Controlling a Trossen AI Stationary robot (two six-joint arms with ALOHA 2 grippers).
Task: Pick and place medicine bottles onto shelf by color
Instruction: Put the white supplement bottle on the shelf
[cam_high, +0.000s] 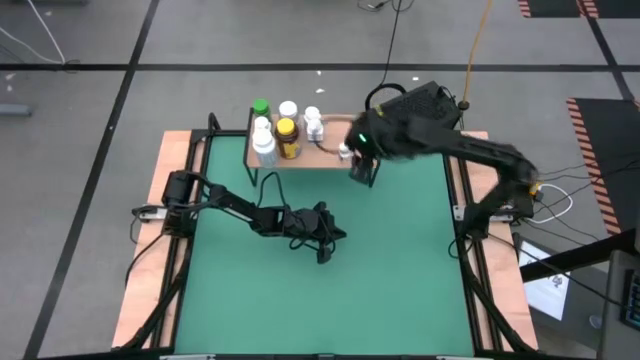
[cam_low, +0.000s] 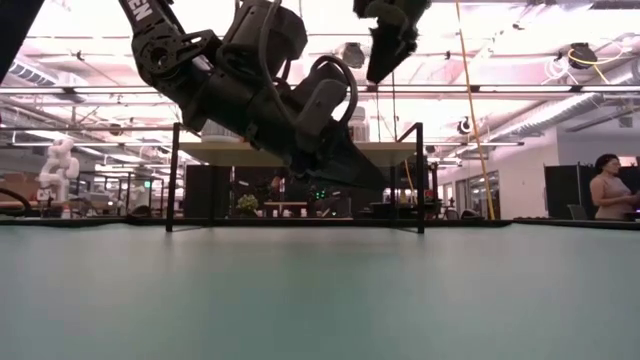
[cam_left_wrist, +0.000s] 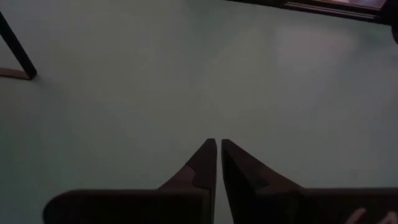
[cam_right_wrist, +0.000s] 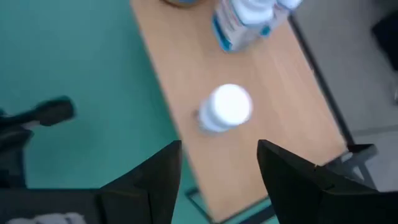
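The shelf (cam_high: 325, 158) is a light-wood board on black legs at the far side of the green mat. Several bottles stand on it: a green-capped one (cam_high: 261, 107), white ones (cam_high: 288, 108) (cam_high: 313, 122) (cam_high: 263, 142), an amber one with a yellow cap (cam_high: 287, 135), and a small white one (cam_high: 345, 152) near the right end. My right gripper (cam_high: 362, 172) hangs open above that right end; in its wrist view the small white bottle (cam_right_wrist: 225, 107) stands upright just beyond the open fingers (cam_right_wrist: 165, 174), untouched. My left gripper (cam_high: 325, 240) is shut over the middle of the mat, holding nothing.
The green mat (cam_high: 400, 260) spreads in front of the shelf, with light-wood strips (cam_high: 150, 250) along its sides. The shelf's black legs (cam_low: 172, 180) (cam_low: 420, 180) stand on the mat. A person (cam_low: 610, 190) shows in the room beyond the table.
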